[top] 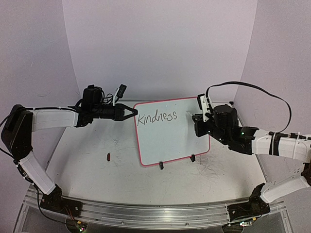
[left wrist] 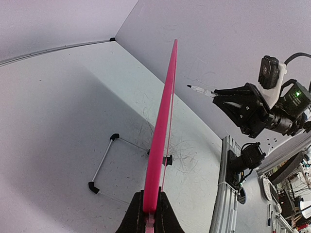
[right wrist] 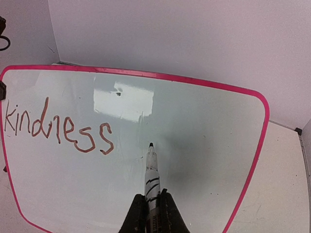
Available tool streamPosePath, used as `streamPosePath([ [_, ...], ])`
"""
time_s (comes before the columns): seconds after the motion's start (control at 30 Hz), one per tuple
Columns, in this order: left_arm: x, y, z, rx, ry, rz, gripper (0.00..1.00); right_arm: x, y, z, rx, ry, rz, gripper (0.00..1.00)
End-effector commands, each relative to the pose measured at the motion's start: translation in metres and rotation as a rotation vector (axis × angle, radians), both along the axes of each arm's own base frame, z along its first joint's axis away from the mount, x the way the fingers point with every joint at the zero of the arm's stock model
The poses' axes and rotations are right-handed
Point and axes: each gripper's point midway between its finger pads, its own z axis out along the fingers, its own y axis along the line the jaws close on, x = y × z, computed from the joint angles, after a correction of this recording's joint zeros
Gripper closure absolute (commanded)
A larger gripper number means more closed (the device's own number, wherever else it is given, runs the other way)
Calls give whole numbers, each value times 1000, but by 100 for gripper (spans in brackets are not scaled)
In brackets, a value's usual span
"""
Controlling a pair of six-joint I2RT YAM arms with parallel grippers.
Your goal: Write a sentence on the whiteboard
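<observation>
The whiteboard (top: 172, 138) stands propped on the worktop (top: 87, 155) between the two arms. The left jaws are clamped shut on its left frame edge. The right jaws grip a marker (right wrist: 152, 172), its tip pointing at the board just right of the written word "kindness" (right wrist: 58, 128), seemingly just short of touching.

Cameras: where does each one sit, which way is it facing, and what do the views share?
Top external: above and behind the bases, looking down on the table; both arms show, the whiteboard between them.
Left wrist: on the left arm, looking along the board's edge; left fingers clamp it.
Right wrist: on the right arm, facing the writing; right fingers hold the marker.
Shared: all see the whiteboard.
</observation>
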Motion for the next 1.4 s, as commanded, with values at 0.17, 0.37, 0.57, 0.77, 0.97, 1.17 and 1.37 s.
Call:
streamPosePath([
  [0.17,2,5,20,-5,-82,33,100,7,3,23,81,-42,23,100],
  [0.37,2,4,19,-3,-81,31,100,11,4,31,83,-62,17,100],
  [0.57,2,4,16,-1,-75,29,100,15,12,28,79,-52,33,100],
  [0.77,2,2,14,0,-68,20,100,17,13,32,85,-65,29,100],
  [0.97,1,2,15,0,-75,18,100,22,19,32,83,-64,38,100],
  [1.17,0,2,16,-1,-78,15,100,27,21,35,84,-73,23,100],
  [1.37,0,2,17,-1,-81,15,100,31,21,31,73,-69,8,100],
])
